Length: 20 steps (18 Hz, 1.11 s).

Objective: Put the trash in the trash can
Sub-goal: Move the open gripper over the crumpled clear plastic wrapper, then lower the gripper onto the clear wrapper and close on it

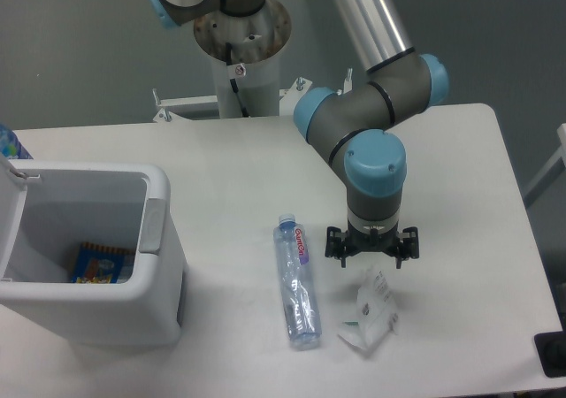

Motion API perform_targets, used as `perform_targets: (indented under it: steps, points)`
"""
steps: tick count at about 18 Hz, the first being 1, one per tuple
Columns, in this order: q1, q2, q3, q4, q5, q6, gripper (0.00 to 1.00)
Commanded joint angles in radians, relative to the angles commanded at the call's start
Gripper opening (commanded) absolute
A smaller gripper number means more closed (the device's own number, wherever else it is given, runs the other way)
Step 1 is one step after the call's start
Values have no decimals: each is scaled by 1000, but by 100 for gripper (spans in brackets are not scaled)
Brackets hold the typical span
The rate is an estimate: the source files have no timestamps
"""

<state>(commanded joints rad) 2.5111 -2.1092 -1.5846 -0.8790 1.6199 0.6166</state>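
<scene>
A clear plastic water bottle (296,285) with a pink-and-blue label lies on the white table, its cap pointing away from me. A small wrinkly white wrapper (372,314) with green trim lies to its right, near the table's front edge. My gripper (372,249) points straight down, just behind the wrapper and to the right of the bottle. Its fingers are spread and hold nothing. The white trash can (166,265) with a grey tab stands at the front left, well apart from the gripper.
A blue multicoloured snack packet (99,264) lies inside the trash can. The arm's base column (240,53) stands at the table's back edge. A blue object (7,141) shows at the far left edge.
</scene>
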Motion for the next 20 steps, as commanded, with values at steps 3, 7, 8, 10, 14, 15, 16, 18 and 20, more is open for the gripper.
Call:
perform_targets:
  steps: [3, 7, 8, 10, 14, 15, 16, 18, 20]
  points:
    - [-15, -21, 17, 2, -2, -1, 100]
    - [-43, -52, 52, 3, -2, -9, 90]
    - [-44, -55, 54, 3, -2, -18, 82]
    - [-44, -63, 64, 3, -2, -49, 63]
    - [-54, -84, 94, 3, 0, -101, 33]
    - [-54, -86, 95, 3, 2, -106, 28]
    - [-54, -86, 97, 3, 2, -112, 25]
    - [-54, -86, 107, 3, 2, -129, 24]
    - [-54, -86, 117, 3, 2, -141, 20]
